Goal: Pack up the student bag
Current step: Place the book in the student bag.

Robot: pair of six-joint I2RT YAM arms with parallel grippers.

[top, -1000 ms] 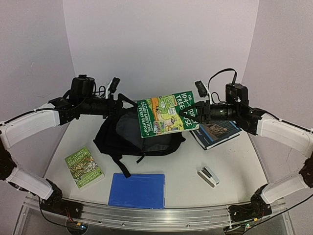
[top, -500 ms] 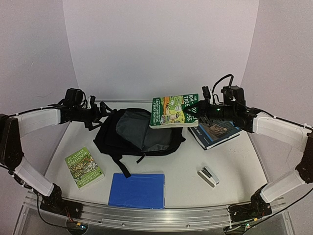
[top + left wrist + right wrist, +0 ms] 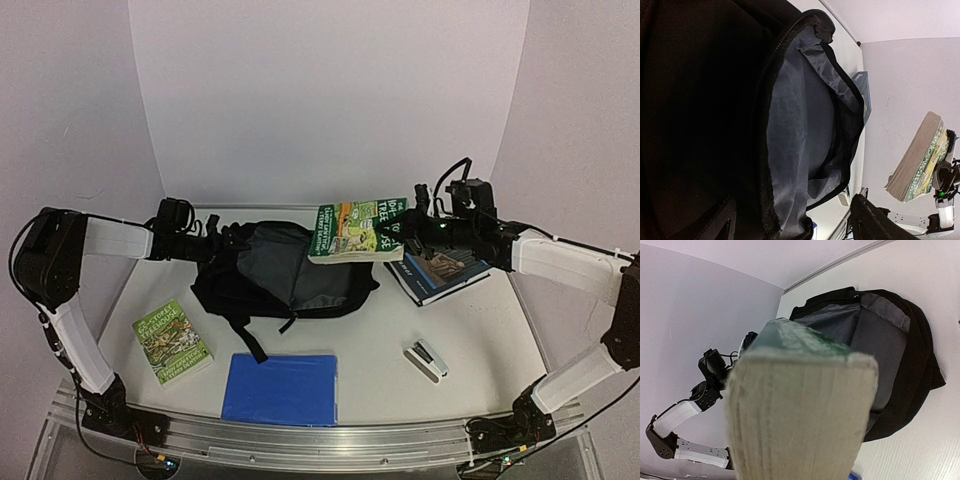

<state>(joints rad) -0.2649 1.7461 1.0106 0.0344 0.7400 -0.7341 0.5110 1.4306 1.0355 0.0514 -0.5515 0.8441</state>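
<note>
The student bag (image 3: 250, 290), a black backpack, lies open mid-table with its grey lining (image 3: 285, 262) showing. My left gripper (image 3: 222, 240) is at its left rim. In the left wrist view its fingers (image 3: 867, 220) stand wide apart, my left gripper (image 3: 792, 215) straddling the zip edge of the student bag (image 3: 700, 100). My right gripper (image 3: 396, 232) is shut on a green paperback (image 3: 352, 230) held in the air over the bag's right side. The paperback's page edge (image 3: 800, 415) fills the right wrist view and hides those fingers, with the student bag (image 3: 910, 370) behind it.
A dark blue book (image 3: 442, 268) lies at the right under my right arm. A small green book (image 3: 172, 342) lies front left, a blue folder (image 3: 280, 388) front centre and a small white-and-black stapler-like thing (image 3: 426, 359) front right. Walls close in on three sides.
The left gripper sank to the bag's left rim. The right gripper tilted the green paperback flatter and drew it slightly right.
</note>
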